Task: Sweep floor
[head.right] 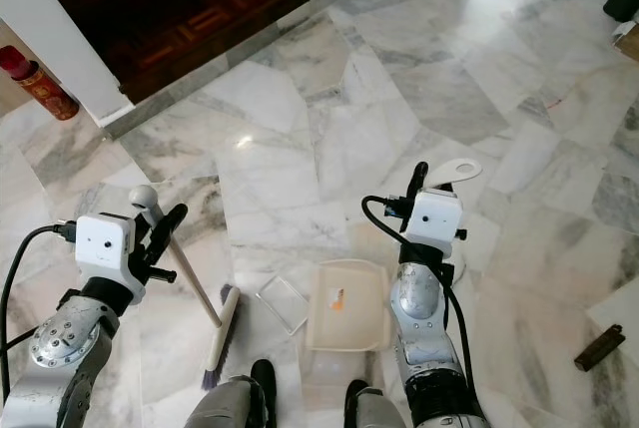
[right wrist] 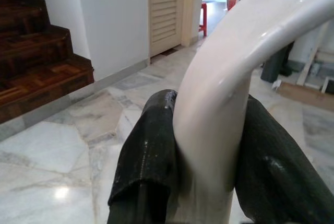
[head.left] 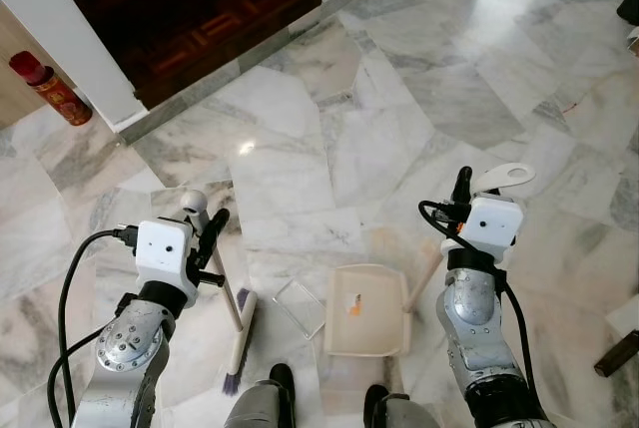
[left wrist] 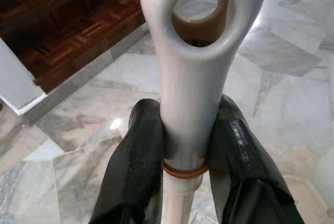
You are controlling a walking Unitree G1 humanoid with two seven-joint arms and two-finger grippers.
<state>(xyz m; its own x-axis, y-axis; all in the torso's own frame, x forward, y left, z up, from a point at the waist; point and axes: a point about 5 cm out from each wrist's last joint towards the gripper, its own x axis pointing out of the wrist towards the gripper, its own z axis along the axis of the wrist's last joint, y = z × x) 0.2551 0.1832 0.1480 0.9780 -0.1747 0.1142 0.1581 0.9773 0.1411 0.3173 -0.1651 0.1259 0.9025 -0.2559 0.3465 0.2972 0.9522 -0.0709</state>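
Marble floor (head.left: 329, 149) is bearing the dustpan (head.left: 365, 310); left gripper (left wrist: 185, 145) is clenching the broom (head.left: 228, 293), right gripper (right wrist: 209, 145) clenching the dustpan handle (right wrist: 235, 62).

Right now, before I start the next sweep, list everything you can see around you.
Broom: one, cream handle and head, purple bristles, on the floor by the robot's left foot, handle in the left gripper.
Dustpan: one, cream, flat on the floor in front of the feet, small orange scrap inside, handle in the right gripper.
Clear plastic piece: one, transparent, between broom and dustpan.
Red canister: one, red, far left by the wall.
Wooden stairs: dark brown, ahead on the left.
Marble floor: white and grey.
Dark object: one, brown, far right floor.
Left gripper: shut on broom handle.
Right gripper: shut on dustpan handle.
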